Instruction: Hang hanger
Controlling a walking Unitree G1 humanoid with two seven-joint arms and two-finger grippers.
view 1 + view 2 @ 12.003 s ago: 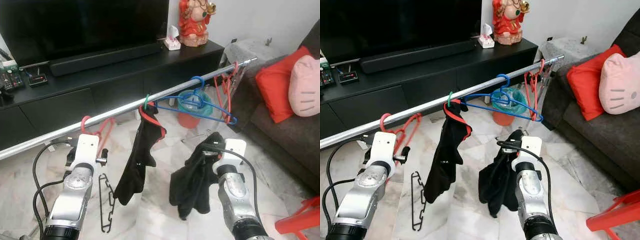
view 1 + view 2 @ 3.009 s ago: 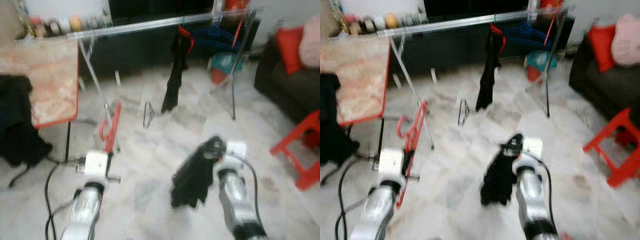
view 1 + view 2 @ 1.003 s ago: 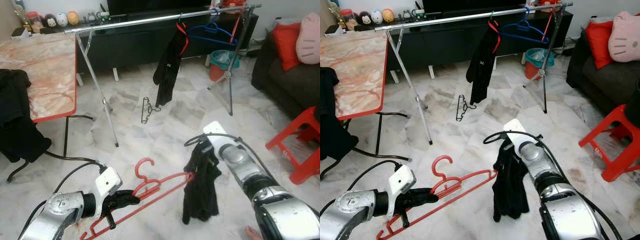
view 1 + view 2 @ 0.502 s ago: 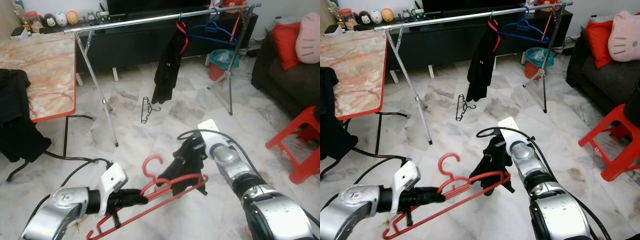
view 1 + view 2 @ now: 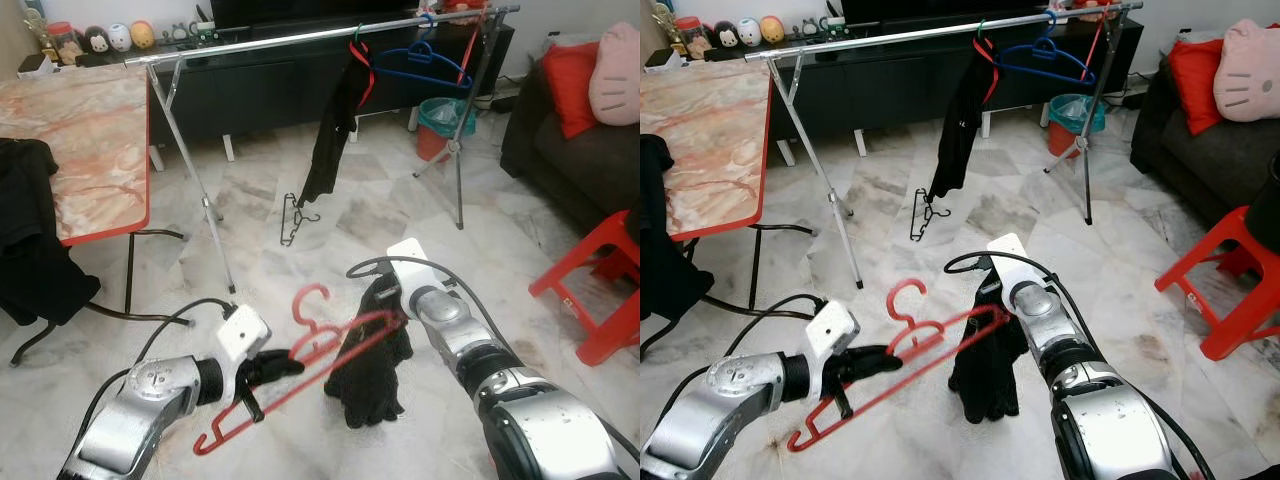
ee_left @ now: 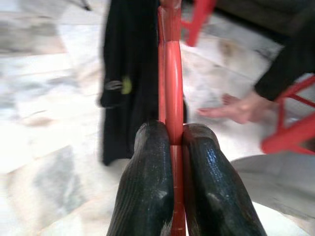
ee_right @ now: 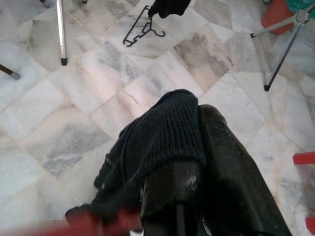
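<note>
We are reading no brand or lettering anywhere here; a small pale mark on the black garment [image 6: 125, 73] is showing in the left wrist view, too blurred to make out.

Taking the steel clothes rail [image 5: 300, 38] as our landmark: well to its left, a marble-patterned worktop [image 5: 75, 140] with a red edge is standing, dark cloth [image 5: 35, 250] draping off its near corner. Under the rail a black wire hanger [image 5: 290, 218] is lying on the pale marble floor [image 5: 250, 190]. A black top [image 5: 335, 130] is hanging from the rail, with a blue hanger [image 5: 425, 70] beside it toward the rail's right end.

Well in front of the rail, our left hand [image 5: 275, 366] is pinching the red hanger [image 5: 300, 370], both black fingers [image 6: 147, 182] closing flat against its plastic bar. The red hanger is tilting up, hook uppermost, its far shoulder touching the black garment.

Our right hand [image 5: 385, 300] is clamping a fold of that knitted garment between its fingers [image 7: 226, 162]; the rest is hanging in the air below.

Right of the rail, a dark sofa [image 5: 570, 170] is carrying a red cushion [image 5: 575, 85], and a red stool [image 5: 595, 290] is standing nearer.
</note>
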